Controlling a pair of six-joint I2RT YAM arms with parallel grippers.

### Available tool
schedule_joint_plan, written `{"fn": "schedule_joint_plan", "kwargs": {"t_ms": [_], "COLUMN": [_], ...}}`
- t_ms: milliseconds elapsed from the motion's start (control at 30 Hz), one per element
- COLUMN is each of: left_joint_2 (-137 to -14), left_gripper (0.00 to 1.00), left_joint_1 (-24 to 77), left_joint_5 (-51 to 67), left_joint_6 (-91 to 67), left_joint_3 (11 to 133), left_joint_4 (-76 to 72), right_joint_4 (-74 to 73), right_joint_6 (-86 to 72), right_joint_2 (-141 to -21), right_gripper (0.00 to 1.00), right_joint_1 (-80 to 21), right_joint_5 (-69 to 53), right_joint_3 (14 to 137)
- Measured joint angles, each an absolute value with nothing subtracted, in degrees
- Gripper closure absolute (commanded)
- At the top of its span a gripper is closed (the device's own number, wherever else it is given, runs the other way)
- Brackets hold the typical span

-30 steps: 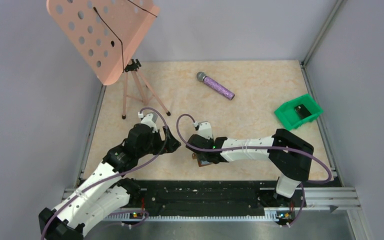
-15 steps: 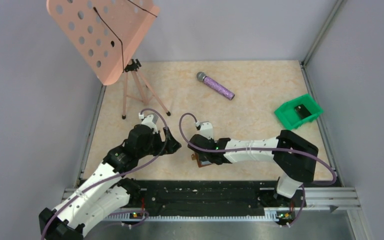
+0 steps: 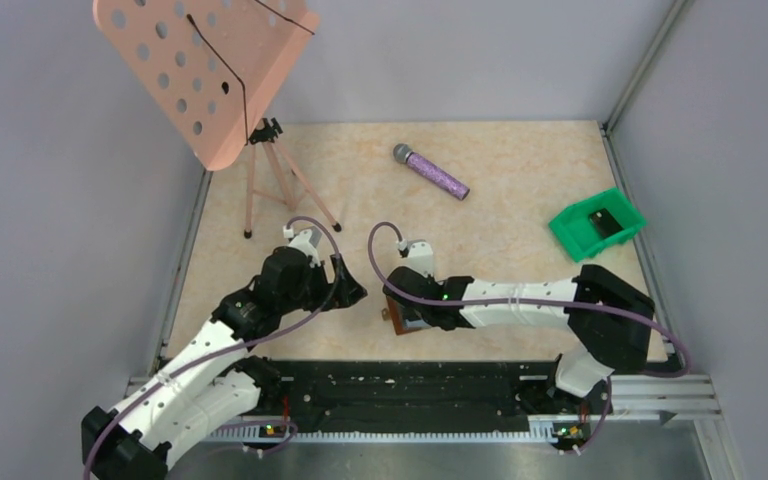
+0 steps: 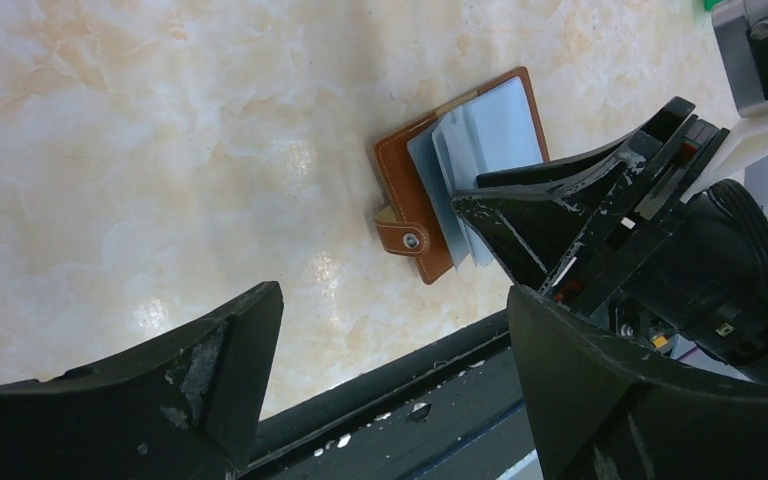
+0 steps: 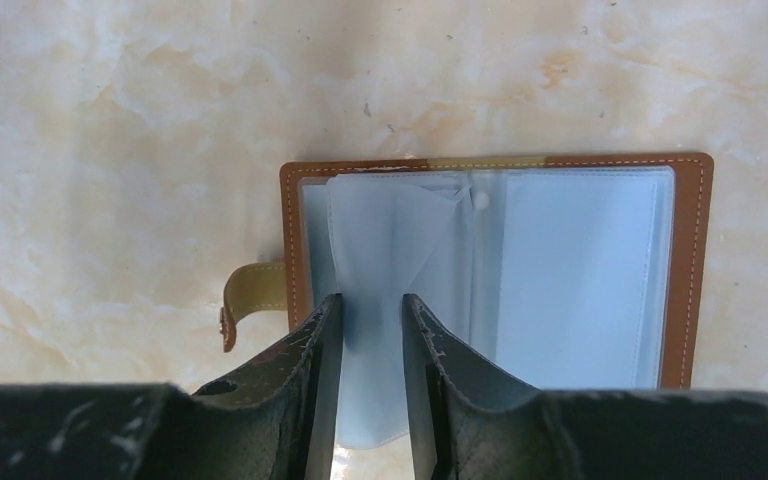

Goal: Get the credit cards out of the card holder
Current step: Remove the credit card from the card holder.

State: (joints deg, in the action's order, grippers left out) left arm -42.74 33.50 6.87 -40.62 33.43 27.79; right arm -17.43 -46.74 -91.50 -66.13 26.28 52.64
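Card holder [image 5: 560, 280] lies open on the table [image 3: 520, 200], under the right claw [image 5: 372, 380].
It sits flat near the front edge, brown cover down and grey-blue sleeves up, its snap strap [image 4: 400, 235] sticking out to one side. The right claw's fingers [image 5: 325, 370] are down on one panel with only a narrow gap between them. A pale sleeve shows in that gap, though I cannot tell whether it is pinched. The left claw [image 4: 395, 300] hangs just beside the holder, spread wide and holding nothing.
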Motion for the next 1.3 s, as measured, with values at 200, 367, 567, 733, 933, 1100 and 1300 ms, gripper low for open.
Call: {"fn": "schedule_joint_plan", "kwargs": {"t_ms": [200, 367, 567, 733, 933, 1100, 1300], "left_joint_2": [-44.88, -47.53, -49.56, -50.76, -52.73, -54.94, -56.29], "left_gripper": [0.13, 0.16, 0.19, 0.20, 0.22, 0.26, 0.26], "left_joint_1": [33.50, 33.50, 33.50, 33.50, 33.50, 33.50, 33.50], "left_joint_5": [9.13, 10.48, 12.03, 12.69, 12.62, 13.28, 13.96], "left_joint_6": [-41.12, -41.78, -42.26, -42.52, -43.00, -43.59, -43.81], "left_joint_3": [32.95, 32.82, 32.56, 32.56, 32.56, 32.56, 32.56], "left_joint_4": [25.65, 24.16, 22.79, 21.82, 19.94, 19.22, 19.05], "right_joint_4": [-17.61, -17.61, -17.67, -17.58, -18.06, -18.83, -21.56], "right_joint_6": [-46.72, -46.72, -46.70, -46.65, -46.54, -46.59, -46.78], "right_joint_2": [-89.54, -87.00, -82.89, -79.70, -78.74, -75.99, -71.90], "right_gripper": [0.71, 0.71, 0.71, 0.71, 0.71, 0.71, 0.67], "right_joint_1": [-66.08, -65.47, -63.68, -62.17, -60.29, -58.59, -56.36], "right_joint_5": [27.11, 27.40, 27.75, 27.77, 28.12, 28.71, 28.80], "right_joint_3": [51.40, 50.43, 47.24, 45.21, 43.92, 40.34, 37.17]}}
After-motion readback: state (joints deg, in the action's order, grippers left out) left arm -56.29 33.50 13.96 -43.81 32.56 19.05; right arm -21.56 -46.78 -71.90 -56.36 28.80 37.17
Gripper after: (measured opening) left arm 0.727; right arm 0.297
